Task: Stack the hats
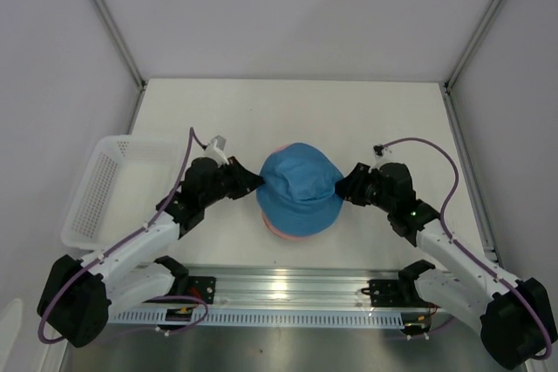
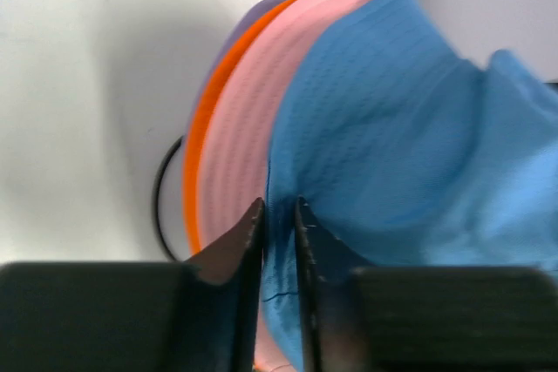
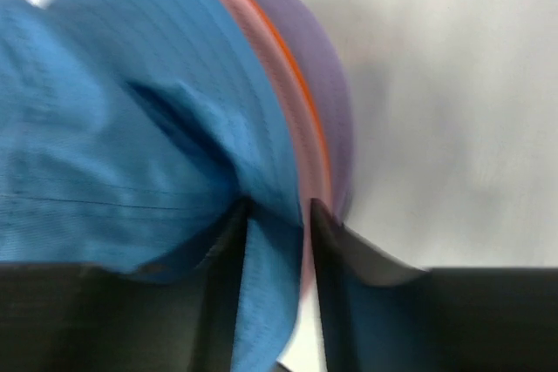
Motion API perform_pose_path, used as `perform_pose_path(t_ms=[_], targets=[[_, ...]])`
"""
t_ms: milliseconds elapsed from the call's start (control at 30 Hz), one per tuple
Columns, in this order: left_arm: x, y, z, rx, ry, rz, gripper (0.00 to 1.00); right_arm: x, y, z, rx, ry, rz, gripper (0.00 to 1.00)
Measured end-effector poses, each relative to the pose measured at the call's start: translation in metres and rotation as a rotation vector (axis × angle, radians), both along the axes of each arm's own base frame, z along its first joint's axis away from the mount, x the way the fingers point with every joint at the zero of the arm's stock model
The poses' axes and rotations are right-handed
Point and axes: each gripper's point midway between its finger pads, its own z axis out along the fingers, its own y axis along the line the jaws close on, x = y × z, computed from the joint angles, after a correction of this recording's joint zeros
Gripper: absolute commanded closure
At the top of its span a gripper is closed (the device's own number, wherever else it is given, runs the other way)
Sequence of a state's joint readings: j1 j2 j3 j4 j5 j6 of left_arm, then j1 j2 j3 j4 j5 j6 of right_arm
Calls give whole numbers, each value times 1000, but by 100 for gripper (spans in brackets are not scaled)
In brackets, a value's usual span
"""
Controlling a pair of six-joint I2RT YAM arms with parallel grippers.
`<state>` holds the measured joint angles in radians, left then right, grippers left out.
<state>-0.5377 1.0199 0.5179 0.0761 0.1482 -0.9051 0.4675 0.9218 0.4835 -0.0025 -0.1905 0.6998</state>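
Blue hat (image 1: 299, 185) tops the stack on the desk (image 1: 401, 119), right of the white mesh basket (image 1: 87, 206), apart from it; pink hat (image 1: 275, 231) is a sliver from above, orange hat (image 2: 193, 163) & purple hat (image 2: 228, 50) show only as edges in wrist views. Left pincer (image 1: 255, 182), basket side, is nipped on the blue brim; right pincer (image 1: 342, 186), far side, has jaws slightly apart w/ brim between; blurred, can't tell if it grips.

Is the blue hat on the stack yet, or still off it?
On the stack: the blue hat covers the pink hat, with the orange hat and purple hat edges showing beneath.
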Motion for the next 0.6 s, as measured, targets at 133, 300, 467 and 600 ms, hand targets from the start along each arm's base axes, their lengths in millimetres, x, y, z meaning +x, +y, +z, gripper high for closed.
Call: perform_pose_path(t_ms=[133,300,467,600], targets=[[-12,12,-13,103,-19,-36,43,-7,-8,-8,-71,39,5,45],[-31,29,-35,243,1,-98,10,-9,-15,1,-133,48,15,31],[-34,32,-24,290,-3,-128,10,-7,-18,21,-170,26,23,30],[-34,28,2,234,-32,-123,14,-6,-20,33,-177,0,18,32]])
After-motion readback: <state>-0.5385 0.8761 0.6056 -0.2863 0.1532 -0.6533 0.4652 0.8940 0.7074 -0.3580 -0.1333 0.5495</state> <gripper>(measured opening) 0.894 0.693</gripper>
